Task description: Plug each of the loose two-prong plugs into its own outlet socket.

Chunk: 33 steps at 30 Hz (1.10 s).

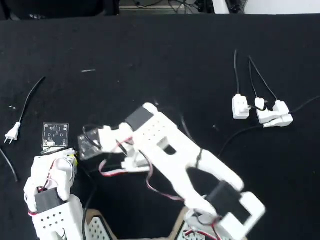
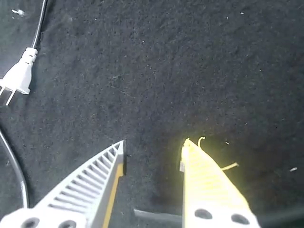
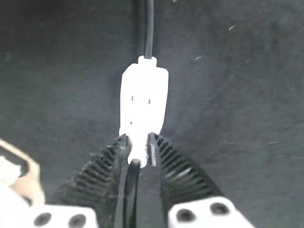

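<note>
White plastic is clamped between the black fingers of the right gripper point(image 3: 137, 142). A plug point(image 3: 138, 153) is held at its cable end, with the fingers closed tight on it. Its front is pressed against a white socket point(image 3: 145, 92), whose own cable runs away across the black table point(image 3: 247, 95). The two pieces are seen in line and touching. Whether the prongs are fully home cannot be told, since the joint is partly covered by the fingertips.

The left gripper point(image 2: 154, 145) is held about half open above the bare table surface, and nothing is gripped in it. A second plug point(image 1: 12, 132) is seen lying loose near the table's left edge in the high view, its prongs bare and well apart from any socket.

At the far right, a cluster of white pieces point(image 1: 272, 116) with cables is gathered close together. Which of them are joined cannot be made out.

The task is judged to be partway done. One plug is at its socket, and at least one plug is untouched and has to be brought to a free socket.
</note>
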{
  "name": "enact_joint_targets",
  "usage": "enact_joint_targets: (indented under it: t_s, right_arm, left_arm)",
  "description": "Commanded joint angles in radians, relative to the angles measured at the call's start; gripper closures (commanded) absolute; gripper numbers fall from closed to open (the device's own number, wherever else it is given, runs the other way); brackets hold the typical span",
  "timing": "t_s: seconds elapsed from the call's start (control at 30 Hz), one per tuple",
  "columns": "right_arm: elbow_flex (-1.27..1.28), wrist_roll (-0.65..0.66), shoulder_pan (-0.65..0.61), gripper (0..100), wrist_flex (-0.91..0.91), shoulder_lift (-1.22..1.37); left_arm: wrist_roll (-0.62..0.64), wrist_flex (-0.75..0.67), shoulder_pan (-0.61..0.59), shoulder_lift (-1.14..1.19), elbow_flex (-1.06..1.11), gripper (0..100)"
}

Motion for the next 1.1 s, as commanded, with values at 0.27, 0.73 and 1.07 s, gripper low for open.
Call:
enact_joint_targets:
  t_s: [0.27, 0.73, 1.07]
  right_arm:
    - [0.136, -0.103, 0.071, 98.8, -0.124, -0.145]
    - [0.266, -0.209, 0.081, 98.8, -0.172, -0.263]
    - [0.262, -0.207, 0.081, 98.8, -0.206, -0.263]
  left_arm:
    - [-0.005, 0.006, -0.007, -0.005, 0.024, 80]
    - [-0.005, 0.006, -0.007, -0.005, 0.024, 80]
    - [-0.005, 0.006, -0.007, -0.005, 0.024, 80]
